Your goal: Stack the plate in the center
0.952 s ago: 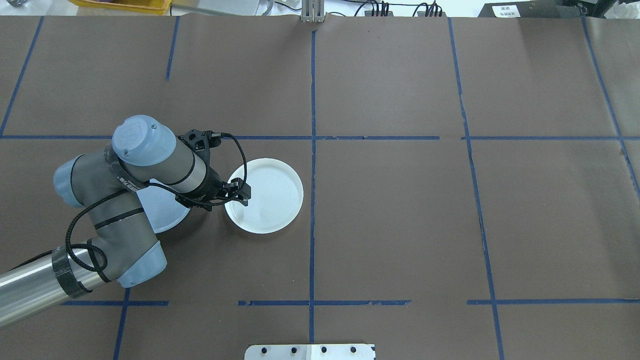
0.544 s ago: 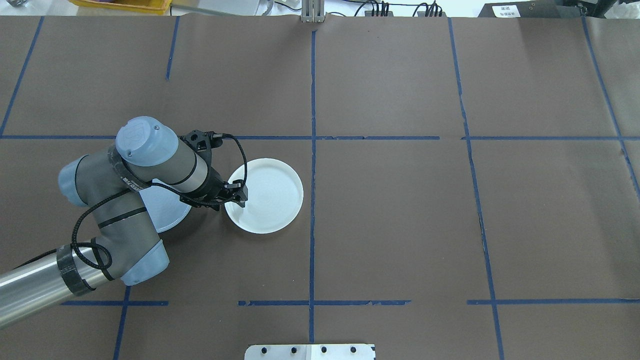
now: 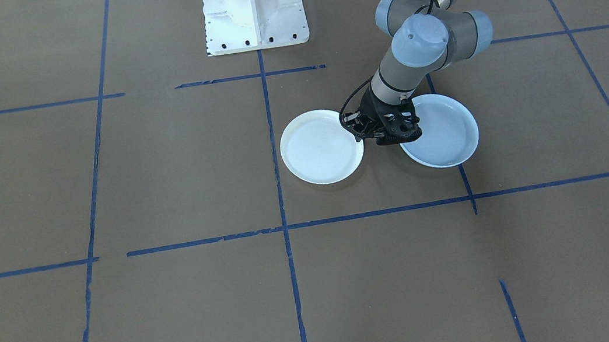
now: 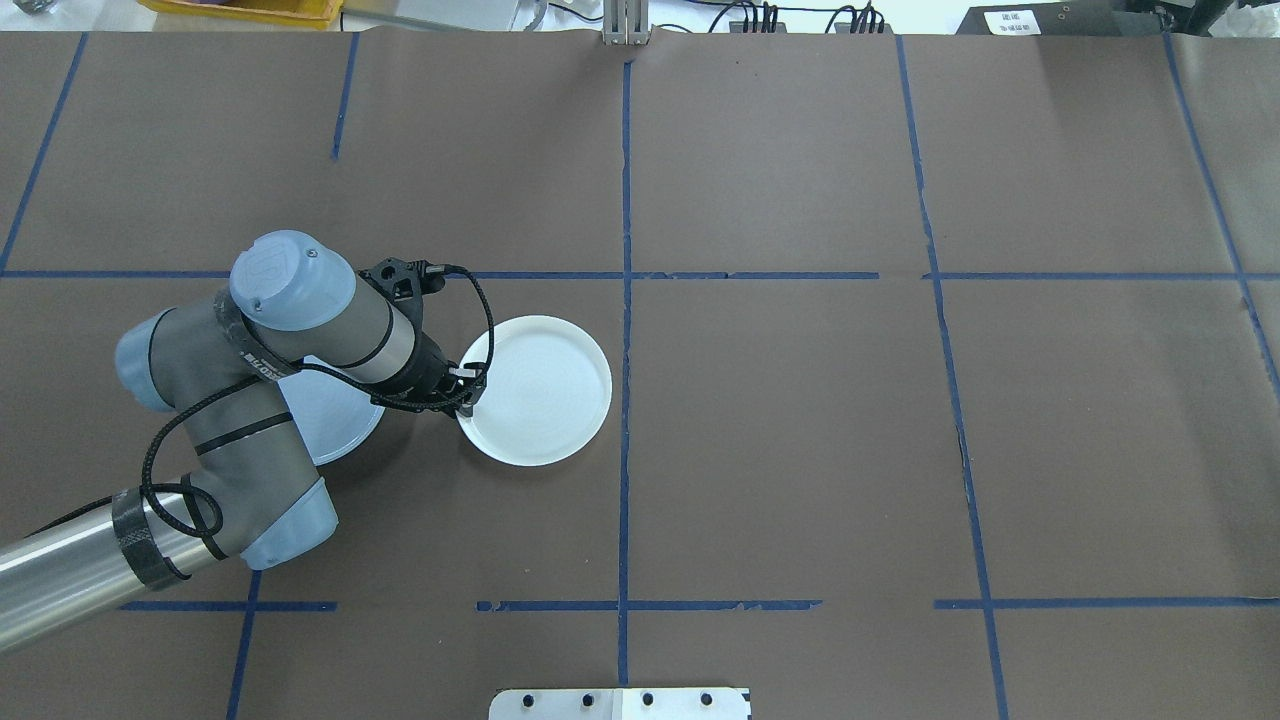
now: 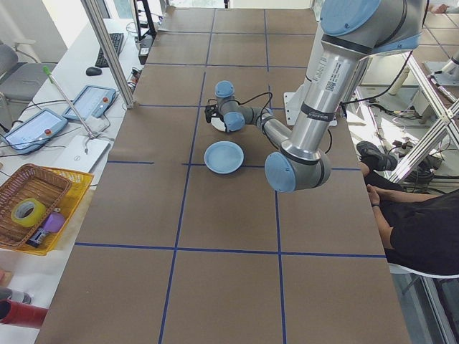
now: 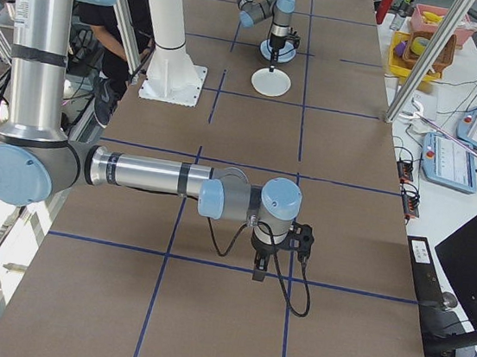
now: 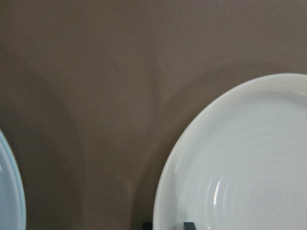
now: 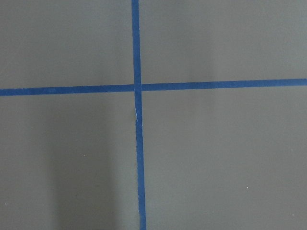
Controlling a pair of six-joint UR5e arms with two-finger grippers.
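Note:
The white plate [image 4: 540, 390] lies just left of the table's middle line, also seen in the front view [image 3: 320, 148]. To its left the pale blue plate, the center [image 4: 335, 425], rests flat, partly under my left arm; the front view shows the center [image 3: 443, 132] whole. My left gripper [image 4: 468, 395] stands between the two plates, shut on the white plate's near-left rim. In the left wrist view its dark fingertips [image 7: 189, 225] straddle that rim of the white plate [image 7: 240, 167]. My right gripper [image 6: 256, 272] hangs over bare table far from both plates; I cannot tell its state.
The brown table cover carries a grid of blue tape lines [image 4: 625, 300]. The robot's white base [image 3: 252, 7] stands behind the plates. A yellow basket [image 5: 36, 208] and tablets sit on the side bench. A seated person [image 5: 423, 229] is by the table's edge.
My left gripper drew back from over the white plate to its left rim and its fingers narrowed there. The white plate shifted slightly to the right.

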